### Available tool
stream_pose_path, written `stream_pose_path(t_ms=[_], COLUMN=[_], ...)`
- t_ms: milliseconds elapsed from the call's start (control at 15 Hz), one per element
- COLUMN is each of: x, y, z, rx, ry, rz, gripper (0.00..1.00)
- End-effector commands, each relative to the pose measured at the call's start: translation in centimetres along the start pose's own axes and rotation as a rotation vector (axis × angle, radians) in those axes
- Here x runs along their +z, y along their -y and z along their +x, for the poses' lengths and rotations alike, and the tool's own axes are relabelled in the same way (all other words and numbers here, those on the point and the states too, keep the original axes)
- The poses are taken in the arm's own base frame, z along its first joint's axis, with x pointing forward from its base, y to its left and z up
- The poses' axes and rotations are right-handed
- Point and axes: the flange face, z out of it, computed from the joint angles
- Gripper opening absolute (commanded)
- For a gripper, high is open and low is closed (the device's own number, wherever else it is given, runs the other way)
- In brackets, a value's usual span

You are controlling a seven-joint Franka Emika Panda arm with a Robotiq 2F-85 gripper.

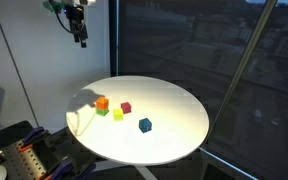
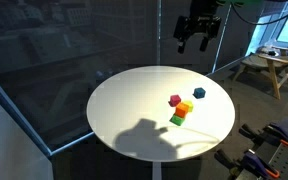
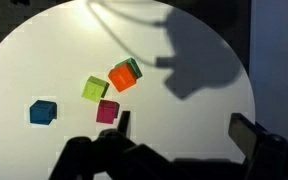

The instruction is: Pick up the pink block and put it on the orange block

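The pink block (image 3: 107,111) sits on the round white table (image 3: 44,60), next to a yellow-green cube (image 3: 94,88). The orange block (image 3: 122,77) lies just beyond it, touching a green cube (image 3: 134,68). Both exterior views show the pink block (image 1: 126,107) (image 2: 175,100) and the orange block (image 1: 102,102) (image 2: 185,107). My gripper (image 3: 184,130) is open and empty, high above the table in both exterior views (image 1: 81,38) (image 2: 196,40), well apart from the blocks.
A blue cube (image 3: 43,112) (image 1: 145,125) (image 2: 199,92) stands apart from the cluster. The table edge (image 1: 199,135) drops off all round. Dark windows stand behind. A wooden chair (image 2: 267,68) is off to the side.
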Motion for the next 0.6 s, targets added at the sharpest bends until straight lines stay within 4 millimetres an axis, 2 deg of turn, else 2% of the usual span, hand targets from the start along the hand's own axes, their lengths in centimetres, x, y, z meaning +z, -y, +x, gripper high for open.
stream_pose_path(t_ms=[0, 533], x=[-0.09, -0.38], y=[0.02, -0.35], z=[0.03, 0.35], rx=[0.0, 0.018], ry=[0.0, -0.007], rz=[0.0, 0.007], gripper=[1.0, 1.0])
